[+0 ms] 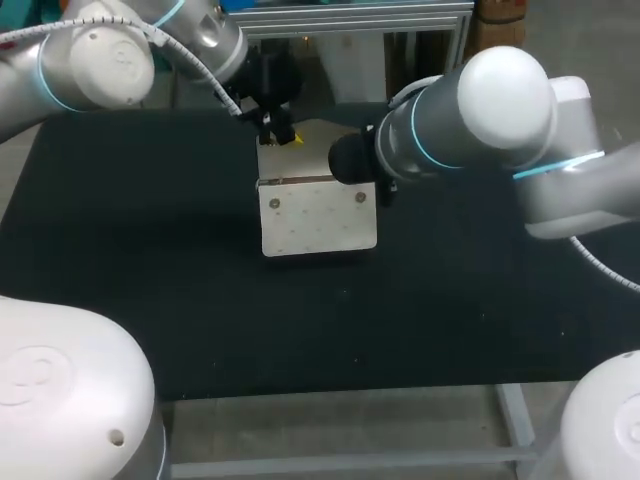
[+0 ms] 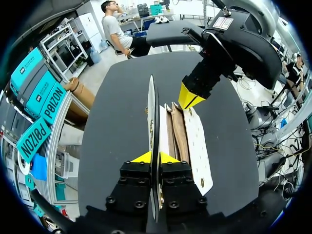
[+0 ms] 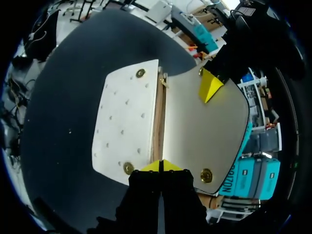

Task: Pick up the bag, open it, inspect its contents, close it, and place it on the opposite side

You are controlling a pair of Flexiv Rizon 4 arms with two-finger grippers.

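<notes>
The cream bag point(image 1: 318, 222) sits in the middle of the black table point(image 1: 150, 260), and its long axis runs across in front of me. My left gripper point(image 2: 157, 157) is clamped on the flap point(image 2: 151, 107). The flap stands on edge between the two yellow tips, lifted off the mouth and leaning toward the table's far side. My right gripper point(image 3: 160, 166) is at the right end of the mouth, tips drawn almost together on the brown-lined rim. I judge that they pinch the rim there.

The mouth line runs straight ahead from my right fingers. The dotted front panel point(image 3: 124, 122) lies on one side of it and the flap on the other. To close the bag, I judge that my left arm must swing the flap across that line toward the front panel while the right steadies the rim.
</notes>
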